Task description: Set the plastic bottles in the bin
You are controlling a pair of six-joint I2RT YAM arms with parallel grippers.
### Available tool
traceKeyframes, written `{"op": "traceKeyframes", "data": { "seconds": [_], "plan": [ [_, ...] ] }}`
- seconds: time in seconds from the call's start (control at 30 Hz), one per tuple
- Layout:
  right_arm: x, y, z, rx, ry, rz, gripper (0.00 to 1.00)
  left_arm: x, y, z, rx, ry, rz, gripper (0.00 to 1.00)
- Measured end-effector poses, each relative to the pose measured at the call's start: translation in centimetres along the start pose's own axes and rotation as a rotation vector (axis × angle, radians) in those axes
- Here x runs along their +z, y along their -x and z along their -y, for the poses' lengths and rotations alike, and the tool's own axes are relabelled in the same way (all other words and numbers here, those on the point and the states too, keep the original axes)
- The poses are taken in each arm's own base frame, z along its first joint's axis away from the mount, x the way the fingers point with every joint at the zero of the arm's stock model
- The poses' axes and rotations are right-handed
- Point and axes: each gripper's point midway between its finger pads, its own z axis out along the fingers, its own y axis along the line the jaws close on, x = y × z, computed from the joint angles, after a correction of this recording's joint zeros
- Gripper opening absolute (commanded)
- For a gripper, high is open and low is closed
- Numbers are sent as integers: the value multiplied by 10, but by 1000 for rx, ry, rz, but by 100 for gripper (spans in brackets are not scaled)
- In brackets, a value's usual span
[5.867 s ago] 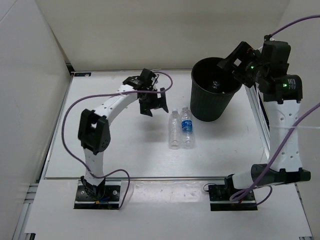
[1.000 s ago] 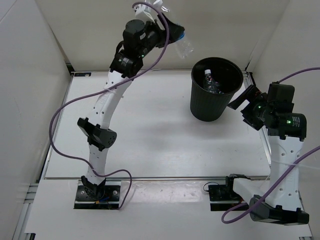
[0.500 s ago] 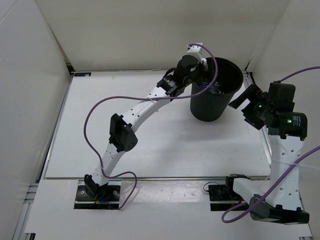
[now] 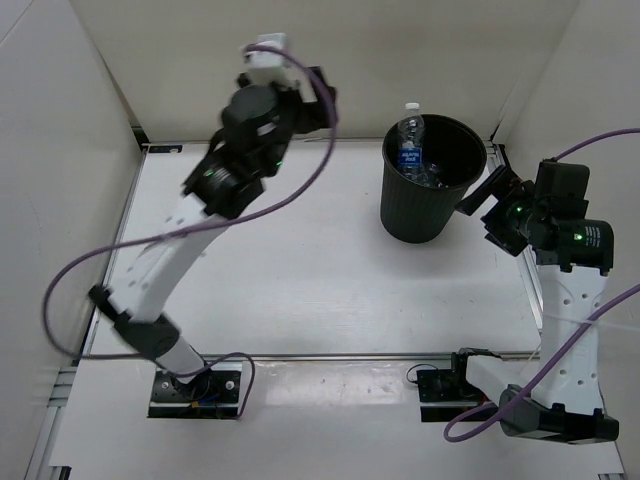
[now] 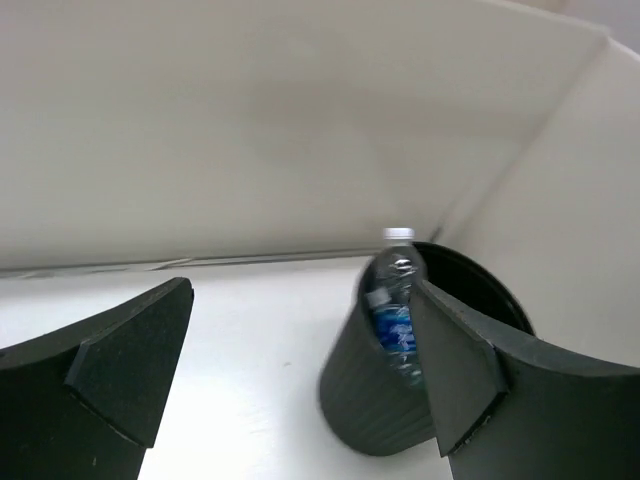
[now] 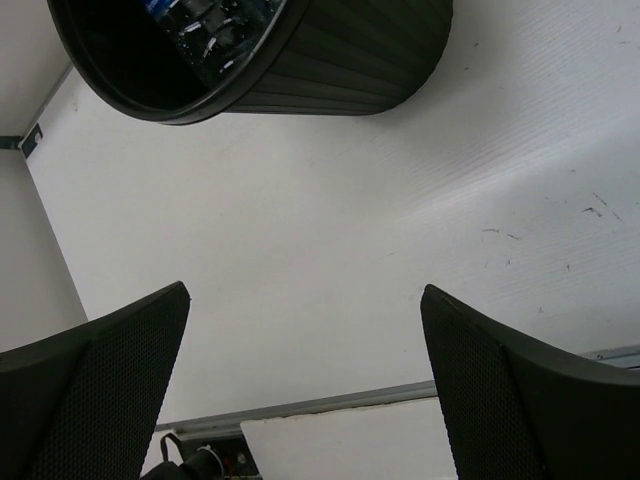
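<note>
Top: above the near edge, looking down. Left wrist: high at far left, facing the back wall. Right wrist: low, close, facing left. All sharing the bin [image 4: 420,215].

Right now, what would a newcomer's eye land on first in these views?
The blue-labelled bottle sticks up cap-first past the left rim of the black bin, which stands at the far right of the table. Next comes the left arm, reared high over the table's far-left side, with the left end effector open and empty. The right end effector hovers open beside the bin.
</note>
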Motion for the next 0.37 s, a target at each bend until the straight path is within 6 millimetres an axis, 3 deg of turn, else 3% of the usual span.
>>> {"op": "traceKeyframes", "data": {
  "seconds": [0.07, 0.13, 0.23, 0.33, 0.37],
  "plan": [
    [1, 3, -4, -3, 9, -1, 100, -40, 22, -27, -5, 51, 30, 100],
    [2, 5, -6, -6, 14, -2, 100, -75, 24, -57, -20, 128, 36, 100],
    [4, 6, -7, -12, 20, -8, 100, -119, -23, -112, -13, 306, -55, 100],
    [6, 6, -7, -17, 16, -14, 100, -152, -98, -173, 45, 543, -187, 100],
    [7, 6, -6, -19, 16, -16, 100, -166, -131, -200, 92, 657, -243, 100]
  ]
}}
